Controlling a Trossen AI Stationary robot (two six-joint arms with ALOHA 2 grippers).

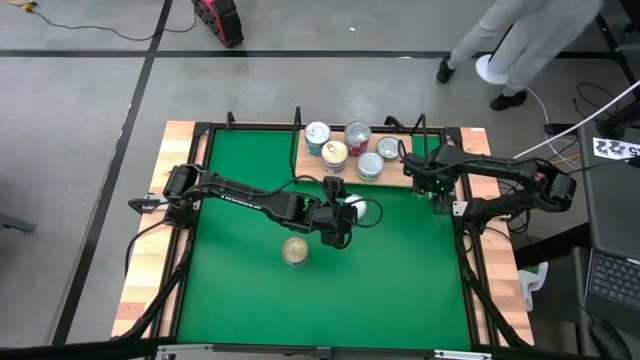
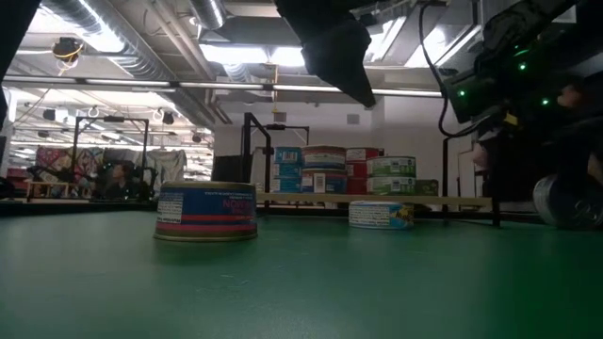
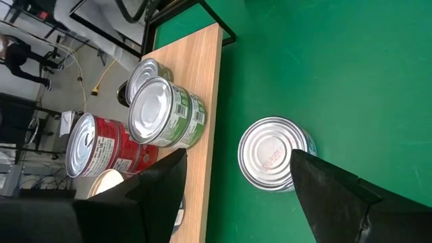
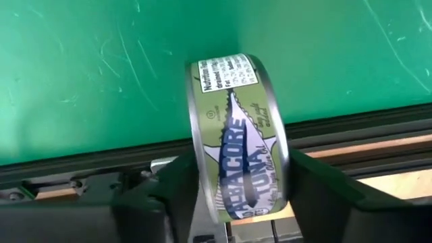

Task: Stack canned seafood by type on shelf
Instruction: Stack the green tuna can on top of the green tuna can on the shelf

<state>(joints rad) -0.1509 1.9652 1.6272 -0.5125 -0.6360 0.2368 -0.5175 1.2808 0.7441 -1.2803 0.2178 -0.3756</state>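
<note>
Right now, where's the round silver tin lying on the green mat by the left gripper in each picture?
High view: silver tin mid-mat, at left gripper.
Low view: right of centre, white-blue label.
Left wrist view: centre, between open fingers.
Right wrist view: not in it; right gripper holds a green-labelled tin.
Shared landmark: light-wood shelf.

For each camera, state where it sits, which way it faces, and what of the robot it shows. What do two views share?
High view: overhead, facing straight down; both arms, left gripper and right gripper.
Low view: mat level, facing the shelf; arms hang overhead.
Left wrist view: past open fingers toward a mat tin.
Right wrist view: fingers clamping a held tin.
Shared: mat tin, also in high view.
</note>
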